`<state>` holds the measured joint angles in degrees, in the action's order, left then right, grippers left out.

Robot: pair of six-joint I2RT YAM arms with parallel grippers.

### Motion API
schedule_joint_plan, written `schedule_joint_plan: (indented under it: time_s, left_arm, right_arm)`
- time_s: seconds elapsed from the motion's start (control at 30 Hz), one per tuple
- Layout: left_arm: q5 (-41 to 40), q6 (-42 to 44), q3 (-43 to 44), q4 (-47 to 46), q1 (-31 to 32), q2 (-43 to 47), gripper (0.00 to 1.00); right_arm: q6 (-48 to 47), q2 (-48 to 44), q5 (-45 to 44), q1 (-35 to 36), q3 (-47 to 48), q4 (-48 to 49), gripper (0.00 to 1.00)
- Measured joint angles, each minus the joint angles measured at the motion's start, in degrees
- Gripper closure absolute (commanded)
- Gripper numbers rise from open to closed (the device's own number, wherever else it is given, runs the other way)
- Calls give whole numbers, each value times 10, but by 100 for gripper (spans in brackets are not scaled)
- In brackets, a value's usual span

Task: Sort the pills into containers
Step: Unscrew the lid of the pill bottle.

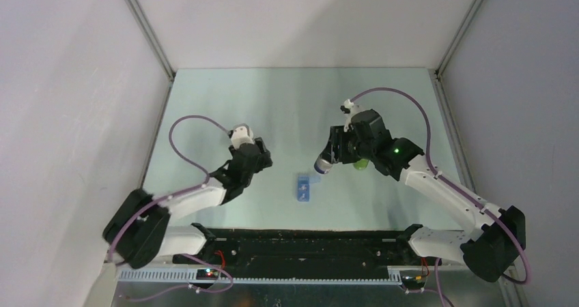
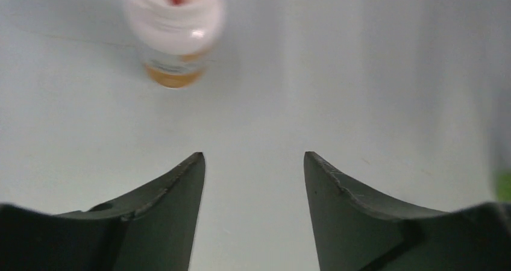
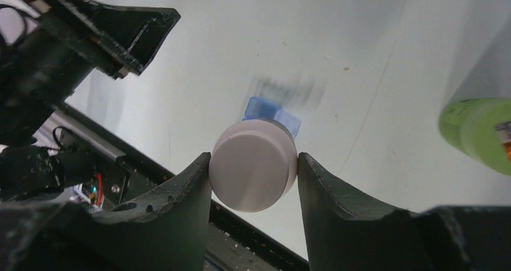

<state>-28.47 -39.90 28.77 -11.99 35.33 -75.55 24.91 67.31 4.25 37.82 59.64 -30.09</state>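
Note:
The blue pill box with its containers (image 1: 304,186) lies near the table's front edge, between the arms. In the right wrist view it shows blurred as the pill box (image 3: 272,110), behind a held bottle. My right gripper (image 3: 254,162) is shut on a white-capped bottle (image 3: 253,173) and holds it off the table, above and to the right of the box, as the bottle (image 1: 322,164) also shows from the top. My left gripper (image 2: 254,158) is open with nothing between its fingers, left of the box in the top view (image 1: 251,151). No pills show.
A white-labelled amber bottle (image 2: 173,33) stands on the table ahead of my left gripper's fingers. A green bottle (image 3: 479,132) sits right of the right gripper, half hidden under that arm (image 1: 361,164). The black base rail (image 1: 307,242) runs along the near edge.

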Motion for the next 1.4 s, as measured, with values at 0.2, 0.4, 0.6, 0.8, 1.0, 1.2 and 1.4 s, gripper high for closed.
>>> schedule_joint_plan:
  time_s: [0.2,0.4,0.6,0.8,1.0,1.2,1.4]
  left_arm:
    - [114,88,-57,-20,56,191,3]
    - [255,165,-141,-76,58,330,2]
    - [397,220,-137,-118,62,307,2]
    - [484,240,-91,-148,64,233,4]
    - [545,246,-58,-168,64,158,6]
    - [582,246,-58,-177,64,129,14]
    - [589,249,-57,-190,64,114,21]
  right_arm:
    - [12,-1,56,1,-24,14,69]
    - [31,-25,100,-4,-36,17,69]
    - [50,-39,154,-8,-36,41,69]
    - [59,-26,195,-8,-37,62,69]
    - [64,-11,217,-9,-47,82,69]
    - [74,2,232,-12,-57,112,68]
    - [86,16,253,-11,-69,156,65]
